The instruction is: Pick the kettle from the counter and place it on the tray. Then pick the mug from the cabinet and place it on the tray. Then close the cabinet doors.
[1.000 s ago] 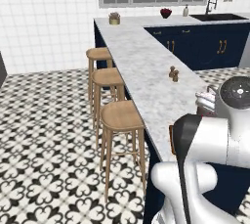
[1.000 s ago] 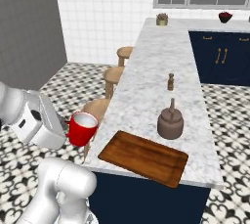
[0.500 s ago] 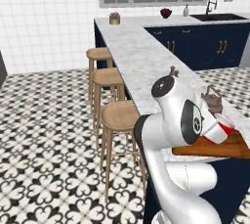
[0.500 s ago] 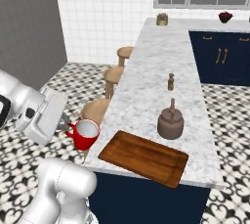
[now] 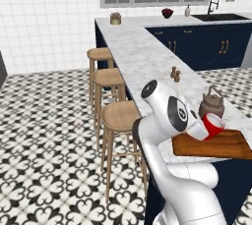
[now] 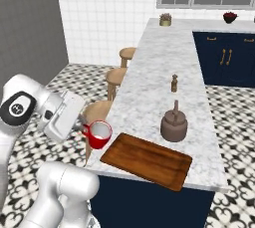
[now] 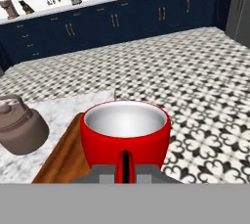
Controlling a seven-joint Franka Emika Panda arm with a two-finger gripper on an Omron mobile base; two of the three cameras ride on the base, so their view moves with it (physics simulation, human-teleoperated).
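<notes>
I hold the red mug by its handle in the closed gripper, upright just off the tray's near end; the tray lies beside the mug, kettle beyond it on the counter.

Counter w/ tray, kettle, two small shakers on top.

tray cut off right, jaws hidden
</notes>
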